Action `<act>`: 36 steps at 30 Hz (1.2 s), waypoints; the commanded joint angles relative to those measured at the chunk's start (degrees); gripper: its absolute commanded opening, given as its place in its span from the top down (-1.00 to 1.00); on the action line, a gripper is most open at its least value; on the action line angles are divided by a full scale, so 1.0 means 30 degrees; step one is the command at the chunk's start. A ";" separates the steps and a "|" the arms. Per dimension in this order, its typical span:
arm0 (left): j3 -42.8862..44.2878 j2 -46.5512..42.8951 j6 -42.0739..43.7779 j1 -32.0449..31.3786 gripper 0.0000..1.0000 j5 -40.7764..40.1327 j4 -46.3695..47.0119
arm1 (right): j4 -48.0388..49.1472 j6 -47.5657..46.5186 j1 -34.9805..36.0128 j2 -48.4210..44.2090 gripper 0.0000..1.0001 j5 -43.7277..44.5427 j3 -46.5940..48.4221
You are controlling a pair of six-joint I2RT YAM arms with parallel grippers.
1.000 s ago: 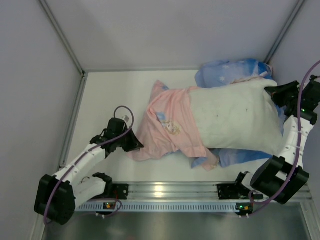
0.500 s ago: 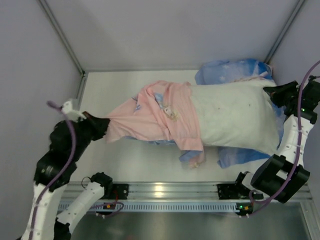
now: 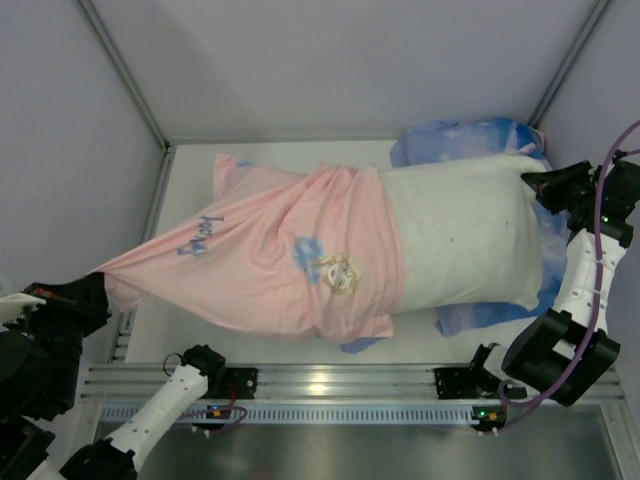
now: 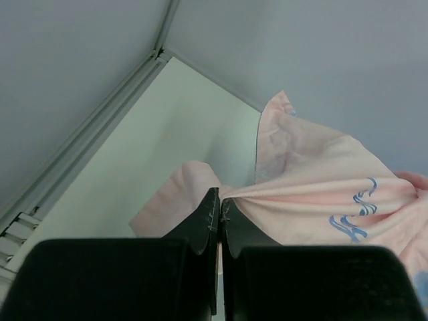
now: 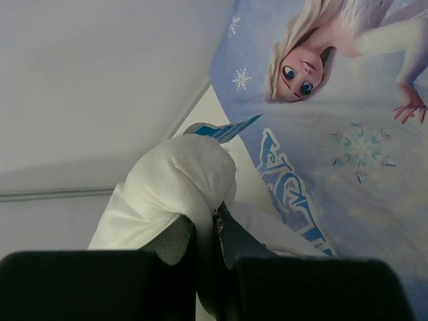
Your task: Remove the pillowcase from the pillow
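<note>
Thin, limp and likely light, the pillowcase (image 3: 270, 260), pink side out, sleeves only the left end of the plump pillow (image 3: 460, 240) on the counter (image 3: 270, 165); left claw (image 4: 219, 204) pinches its bunched edge, a sound hold, right claw (image 5: 215, 217) the pillow's corner.

1. The left arm (image 3: 150, 432) is built of white links joined by bulky black joints.
2. The right arm (image 3: 580, 275) is made the same way, white between black.
3. A purple cable (image 3: 601, 205) is run along the right arm.
4. Black, tapered fingers (image 4: 202, 231) are fitted to the left gripper (image 4: 219, 200); the right gripper (image 5: 215, 218) is fitted alike.
</note>
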 commanded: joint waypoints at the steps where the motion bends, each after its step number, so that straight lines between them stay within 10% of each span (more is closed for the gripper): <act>1: 0.1331 -0.0188 0.0187 -0.0343 1.00 -0.5245 -0.0912 | 0.3002 0.0310 -0.0494 0.0226 1.00 0.2962 0.1130; 22: 0.4848 -0.0892 0.0424 -0.1721 1.00 -0.9672 -0.2376 | 0.3061 0.0574 -0.0319 0.0577 1.00 0.3696 0.1568; 36: -0.9999 0.2090 -0.0226 -0.4007 1.00 0.3680 0.5784 | 0.2622 -0.2031 0.3751 -0.1440 1.00 0.4602 -0.0507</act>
